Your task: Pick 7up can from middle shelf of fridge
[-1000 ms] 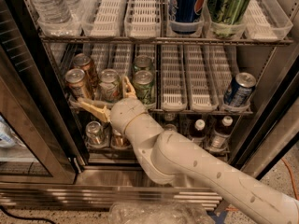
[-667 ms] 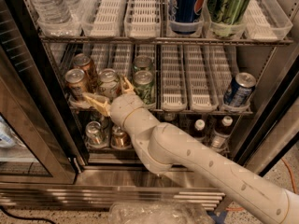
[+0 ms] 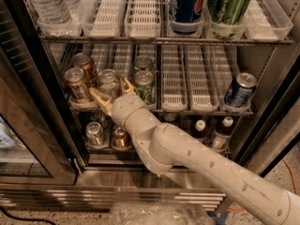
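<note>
Tan tool (image 3: 112, 92), spread wide, flanks the 7up can (image 3: 108, 80) near the middle shelf (image 3: 173, 81) front edge.

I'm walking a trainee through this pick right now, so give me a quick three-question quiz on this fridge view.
1. True or false: the gripper is at the middle shelf.
2. Which can sits between its open fingers? A) 7up can B) blue can C) dark green can
3. Fill in: the Pepsi can stands on the shelf ___ the middle one.
Key: 1 true; 2 A; 3 above.
</note>
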Controlling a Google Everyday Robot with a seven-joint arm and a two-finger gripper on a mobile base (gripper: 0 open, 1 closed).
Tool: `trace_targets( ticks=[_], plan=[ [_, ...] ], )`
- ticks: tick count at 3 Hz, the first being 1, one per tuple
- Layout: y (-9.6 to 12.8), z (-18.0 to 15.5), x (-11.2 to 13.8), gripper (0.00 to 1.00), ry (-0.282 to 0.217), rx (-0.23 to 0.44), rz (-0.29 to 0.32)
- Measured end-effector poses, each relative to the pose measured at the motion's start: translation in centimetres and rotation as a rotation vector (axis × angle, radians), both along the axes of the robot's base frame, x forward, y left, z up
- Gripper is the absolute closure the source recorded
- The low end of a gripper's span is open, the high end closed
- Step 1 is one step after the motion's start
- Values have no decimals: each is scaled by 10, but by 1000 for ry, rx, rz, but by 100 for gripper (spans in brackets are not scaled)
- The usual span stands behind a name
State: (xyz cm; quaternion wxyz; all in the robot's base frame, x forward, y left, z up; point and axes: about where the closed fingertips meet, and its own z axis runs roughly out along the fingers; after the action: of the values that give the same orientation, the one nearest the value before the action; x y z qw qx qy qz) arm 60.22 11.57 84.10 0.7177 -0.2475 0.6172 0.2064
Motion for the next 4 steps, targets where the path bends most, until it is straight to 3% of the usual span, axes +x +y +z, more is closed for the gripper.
trace_targets(
  ticks=[2,3,4],
  plan=[
    [0,0,0,86,0,0,0],
    [0,0,0,100,0,0,0],
    [-3,22,-11,100,-22,6,34]
  ],
)
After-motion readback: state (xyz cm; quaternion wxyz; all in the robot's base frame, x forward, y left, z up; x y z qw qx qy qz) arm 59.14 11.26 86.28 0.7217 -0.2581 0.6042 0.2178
